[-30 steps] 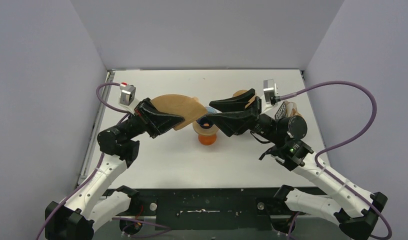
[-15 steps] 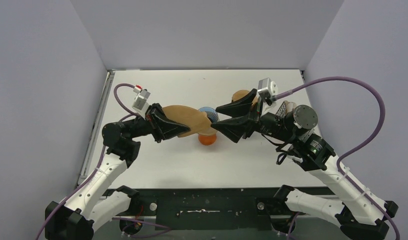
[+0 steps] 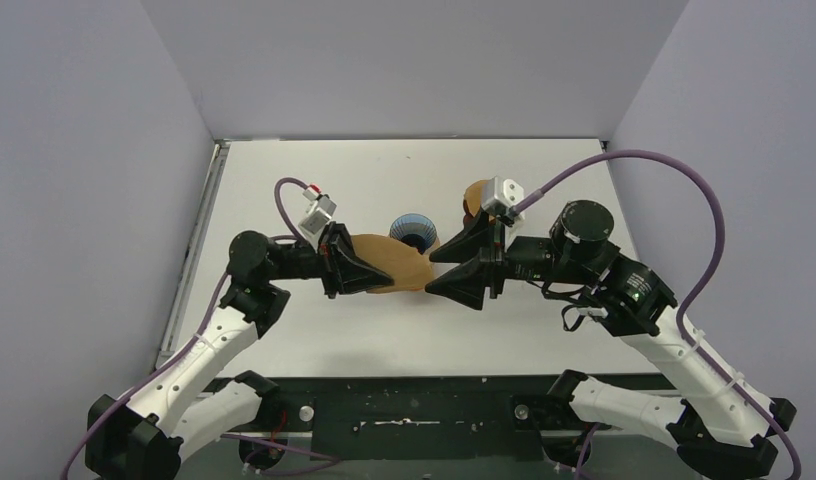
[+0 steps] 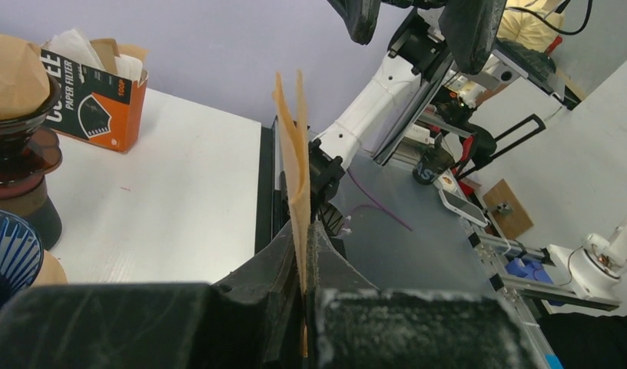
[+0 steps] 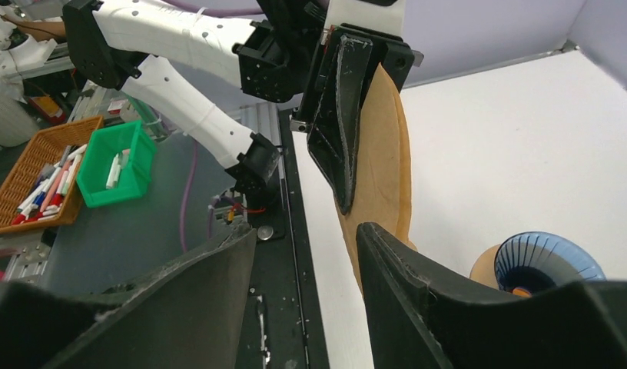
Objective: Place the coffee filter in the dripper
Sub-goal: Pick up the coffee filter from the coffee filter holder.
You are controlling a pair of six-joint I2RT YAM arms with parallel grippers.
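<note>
My left gripper (image 3: 368, 274) is shut on a brown paper coffee filter (image 3: 396, 270), holding it flat-folded and on edge just in front of the dripper. The blue ribbed dripper (image 3: 414, 229) stands at the table's middle; its stand is hidden behind the filter. The left wrist view has the filter (image 4: 293, 154) rising from between the pinched jaws of the left gripper (image 4: 303, 233), with the dripper (image 4: 7, 257) at the lower left. My right gripper (image 3: 440, 268) faces the filter's free edge, open. In the right wrist view the filter (image 5: 381, 154) lies just outside the right gripper's (image 5: 304, 231) gap, beside the right-hand finger.
A second dark dripper with a brown filter in it (image 3: 476, 194) stands behind the right gripper. An orange and black box of paper filters (image 4: 95, 84) sits beyond it. The table's black front edge (image 5: 295, 254) runs below the right gripper. Grey walls enclose three sides.
The left gripper has carried the filter right and nearer, turning it more on edge, so it now hides the dripper's orange stand. The right gripper has drawn back, swung nearer and opened slightly.
</note>
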